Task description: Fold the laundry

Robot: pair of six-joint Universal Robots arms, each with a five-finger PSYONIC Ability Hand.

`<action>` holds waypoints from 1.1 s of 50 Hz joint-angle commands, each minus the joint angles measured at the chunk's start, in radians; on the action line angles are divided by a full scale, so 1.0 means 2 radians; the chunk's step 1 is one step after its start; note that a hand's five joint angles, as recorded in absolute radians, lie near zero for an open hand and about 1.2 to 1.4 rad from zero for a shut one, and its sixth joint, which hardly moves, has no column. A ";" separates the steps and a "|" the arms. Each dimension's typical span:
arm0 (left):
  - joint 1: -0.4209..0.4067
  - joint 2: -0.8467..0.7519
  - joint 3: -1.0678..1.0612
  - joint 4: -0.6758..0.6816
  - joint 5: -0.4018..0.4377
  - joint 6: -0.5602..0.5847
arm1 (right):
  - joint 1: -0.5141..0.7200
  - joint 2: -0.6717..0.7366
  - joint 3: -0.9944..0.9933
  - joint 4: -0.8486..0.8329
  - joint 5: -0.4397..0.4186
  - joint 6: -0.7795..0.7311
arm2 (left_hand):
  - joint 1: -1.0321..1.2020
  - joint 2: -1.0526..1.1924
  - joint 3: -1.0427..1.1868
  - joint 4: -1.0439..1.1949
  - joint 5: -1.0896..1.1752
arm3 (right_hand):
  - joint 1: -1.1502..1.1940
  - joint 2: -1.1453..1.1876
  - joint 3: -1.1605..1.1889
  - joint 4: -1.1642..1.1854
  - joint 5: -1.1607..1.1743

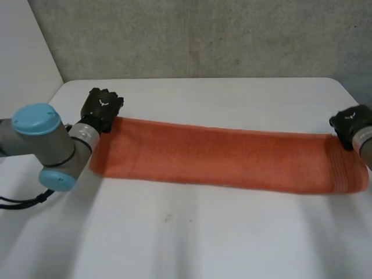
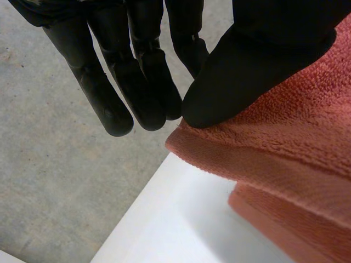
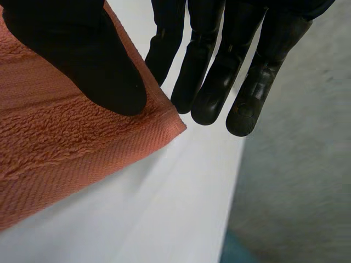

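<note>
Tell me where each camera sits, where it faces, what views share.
Head view: behind and between the arms, looking down at the table; shows left hand, right hand.
Left wrist view: along the left palm; its thumb rests on a towel corner.
Right wrist view: along the right palm; thumb on another corner.
All share the towel.

towel [image 1: 232, 160] — plain orange-red, ribbed end band | table [image 1: 203, 238] — white

Soft, even light; faint shadow beneath towel [image 2: 285, 137] on white table [image 2: 181, 219].
</note>
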 commanded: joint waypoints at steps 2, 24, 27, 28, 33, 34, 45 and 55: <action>0.001 -0.063 0.069 -0.002 -0.010 0.002 | 0.019 0.043 -0.037 -0.069 0.001 0.003 | 0.096 0.088 0.090 0.089 0.091 | 0.203 0.105 0.103 0.101 0.112; -0.043 0.067 -0.050 0.075 -0.012 -0.005 | 0.025 -0.109 0.064 -0.131 0.013 0.196 | -0.515 -0.523 -0.521 -0.522 -0.519 | -0.408 -0.506 -0.507 -0.510 -0.499; -0.044 0.125 -0.109 0.075 -0.012 -0.017 | 0.020 -0.146 0.100 -0.125 -0.017 0.223 | -0.515 -0.523 -0.521 -0.522 -0.519 | -0.408 -0.506 -0.507 -0.510 -0.499; -0.044 0.125 -0.110 0.075 -0.012 -0.017 | 0.020 -0.147 0.100 -0.125 -0.017 0.223 | -0.515 -0.523 -0.521 -0.522 -0.519 | -0.408 -0.506 -0.507 -0.510 -0.499; -0.039 0.204 -0.209 0.077 -0.012 -0.066 | -0.013 -0.196 0.157 -0.092 -0.072 0.228 | -0.515 -0.523 -0.521 -0.522 -0.519 | -0.408 -0.506 -0.507 -0.510 -0.499; -0.039 0.222 -0.236 0.077 -0.012 -0.087 | -0.029 -0.209 0.173 -0.071 -0.090 0.228 | -0.515 -0.523 -0.521 -0.522 -0.519 | -0.408 -0.506 -0.507 -0.510 -0.499; -0.031 0.279 -0.338 0.071 -0.058 -0.233 | -0.098 -0.191 0.228 -0.004 -0.152 0.191 | -0.515 -0.523 -0.521 -0.522 -0.519 | -0.229 -0.328 -0.329 -0.332 -0.321; -0.029 0.276 -0.341 0.072 -0.081 -0.241 | -0.116 -0.124 0.227 -0.011 -0.162 0.102 | -0.515 -0.523 -0.521 -0.522 -0.519 | -0.198 -0.297 -0.298 -0.301 -0.290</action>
